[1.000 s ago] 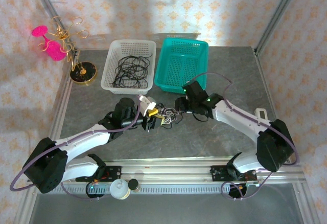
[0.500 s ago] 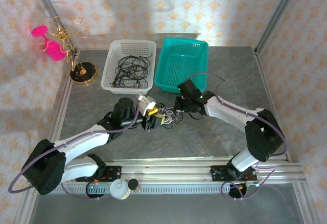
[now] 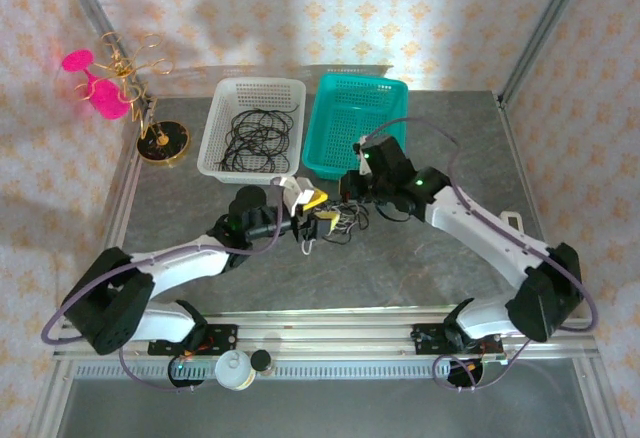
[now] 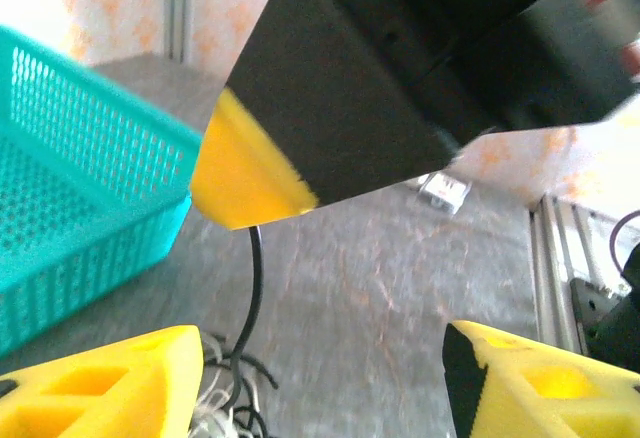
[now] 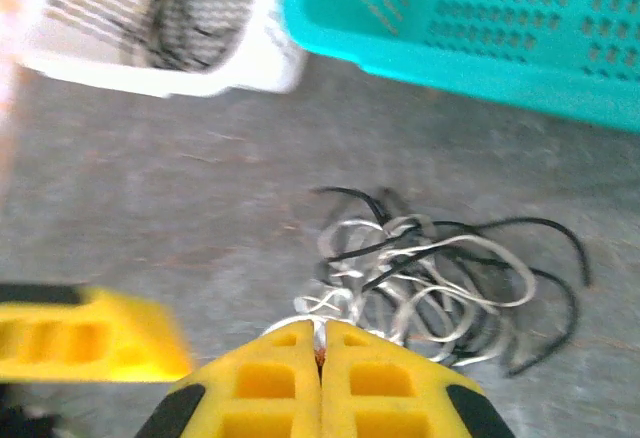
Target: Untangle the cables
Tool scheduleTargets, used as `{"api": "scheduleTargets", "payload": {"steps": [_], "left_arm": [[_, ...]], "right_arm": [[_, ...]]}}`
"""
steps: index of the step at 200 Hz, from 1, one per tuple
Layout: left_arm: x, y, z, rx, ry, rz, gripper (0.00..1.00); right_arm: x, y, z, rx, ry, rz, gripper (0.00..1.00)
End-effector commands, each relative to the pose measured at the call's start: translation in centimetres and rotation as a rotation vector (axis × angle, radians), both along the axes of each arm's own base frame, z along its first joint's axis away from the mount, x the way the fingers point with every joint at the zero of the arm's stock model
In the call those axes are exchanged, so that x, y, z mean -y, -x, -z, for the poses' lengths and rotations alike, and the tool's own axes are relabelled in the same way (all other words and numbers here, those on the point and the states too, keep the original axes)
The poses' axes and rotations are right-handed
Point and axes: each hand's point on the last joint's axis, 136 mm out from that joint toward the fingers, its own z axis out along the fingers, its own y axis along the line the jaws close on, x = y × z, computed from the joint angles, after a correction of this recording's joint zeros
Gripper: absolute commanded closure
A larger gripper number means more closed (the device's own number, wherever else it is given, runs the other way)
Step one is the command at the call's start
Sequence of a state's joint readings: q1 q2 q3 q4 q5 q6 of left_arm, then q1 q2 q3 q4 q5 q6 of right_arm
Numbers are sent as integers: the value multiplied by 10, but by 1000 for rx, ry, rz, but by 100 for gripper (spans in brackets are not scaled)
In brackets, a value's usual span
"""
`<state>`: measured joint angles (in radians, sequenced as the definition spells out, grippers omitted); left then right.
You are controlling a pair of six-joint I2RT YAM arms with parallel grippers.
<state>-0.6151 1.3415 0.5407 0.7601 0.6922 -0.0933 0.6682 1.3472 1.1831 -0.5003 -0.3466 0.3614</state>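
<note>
Tangle of thin black and whitish curly cables (image 3: 345,224) (image 5: 425,278) lies on the grey mottled table (image 3: 420,268), just in front of the teal perforated plastic basket (image 3: 365,81), between both grippers; right gripper (image 5: 320,343) (image 3: 348,203) has its yellow fingers pressed together on a black cable held up above the tangle; left gripper (image 4: 320,358) (image 3: 318,218) stands beside it, jaws wide, gripping nothing.
</note>
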Motion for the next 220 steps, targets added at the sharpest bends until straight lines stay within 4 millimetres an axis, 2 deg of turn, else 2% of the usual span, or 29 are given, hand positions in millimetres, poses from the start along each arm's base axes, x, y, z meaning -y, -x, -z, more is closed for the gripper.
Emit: {"api": "scheduleTargets", "payload": {"steps": [1, 8, 47, 52, 67, 91, 100, 109, 110, 116, 148, 170, 187, 201, 215, 220], "left_arm": [[17, 3, -55, 153, 154, 86, 34], [19, 0, -57, 159, 158, 90, 37], [29, -15, -54, 161, 122, 81, 64], [29, -16, -53, 159, 122, 82, 69], [30, -18, -50, 147, 113, 76, 100], [25, -27, -41, 127, 92, 11, 100], [21, -30, -40, 124, 93, -21, 100], [19, -31, -39, 119, 98, -39, 100], [19, -31, -40, 118, 99, -41, 100], [18, -32, -42, 115, 104, -51, 100], [17, -32, -58, 104, 146, -57, 100], [17, -34, -69, 88, 155, -61, 100], [14, -33, -83, 84, 190, -72, 100], [9, -32, -96, 87, 234, -89, 100], [6, -30, -107, 85, 272, -98, 100], [6, -30, -111, 80, 285, -96, 100]], "right_arm": [[-13, 13, -40, 57, -97, -89, 100], [-14, 15, -45, 63, -109, -103, 100], [-20, 26, -68, 94, -184, -154, 100], [-20, 26, -71, 102, -192, -155, 100], [-20, 27, -82, 127, -216, -159, 100], [-18, 26, -98, 180, -239, -150, 99], [-10, 21, -102, 208, -225, -106, 79], [-2, 15, -100, 232, -194, -61, 64], [0, 16, -104, 246, -198, -58, 62], [11, 17, -110, 281, -187, -28, 56], [67, 9, -104, 386, -186, 119, 31], [92, 3, -90, 424, -229, 167, 29], [100, 1, -76, 442, -269, 171, 28], [92, 7, -66, 475, -306, 99, 29], [72, 24, -66, 544, -377, -64, 29], [66, 31, -68, 574, -410, -115, 26]]}}
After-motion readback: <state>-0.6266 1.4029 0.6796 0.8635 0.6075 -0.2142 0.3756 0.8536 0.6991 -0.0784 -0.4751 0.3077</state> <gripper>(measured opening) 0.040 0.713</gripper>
